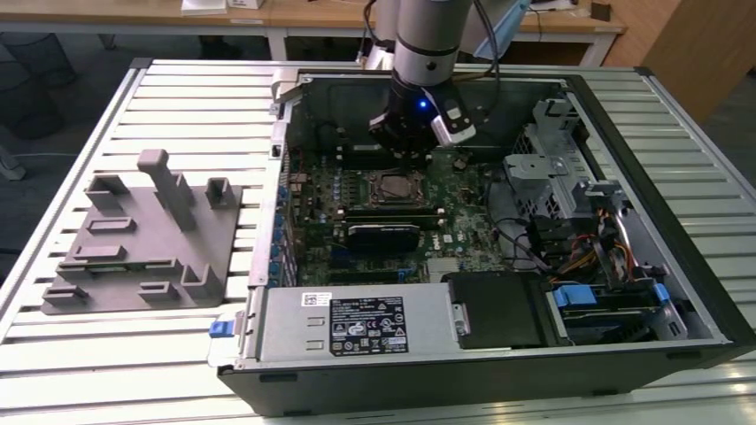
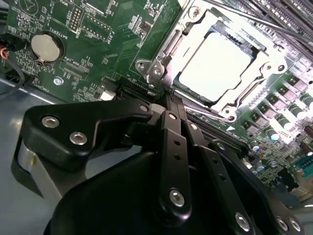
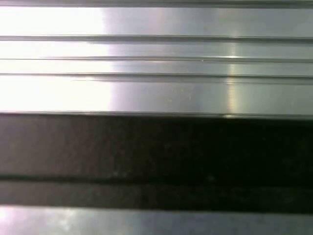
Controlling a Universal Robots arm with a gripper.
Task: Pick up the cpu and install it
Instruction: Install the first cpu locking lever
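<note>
Ribbed silvery slats of the desk (image 1: 119, 372) are running along the nearest edge in the exterior view; on them the black computer case (image 1: 473, 381) is lying open-sided, a grey sheet-metal power-supply box (image 1: 354, 323) sitting just inside its near wall; toward the exterior view's left, apart from the case, a matte grey plastic tray (image 1: 142, 257) with upright blocks is resting on the slats; beyond the box the green motherboard (image 1: 473, 226) is lying flat; near the board's middle a square socket frame (image 2: 159, 63) of shiny metal is surrounding the cpu (image 2: 220, 66); the cpu is lying flat in the socket, its smooth pale metal top facing up and glaring under the light; being square, it is showing no long axis, and its edges are running parallel with the frame's; the hand (image 1: 408, 158), black and built of jointed links with bright screw heads, is hanging just beyond the socket, close to the frame's edge and apart from the cpu; it is pressed together, holding nothing; above it the round grey arm (image 1: 426, 35) is rising out of view.
</note>
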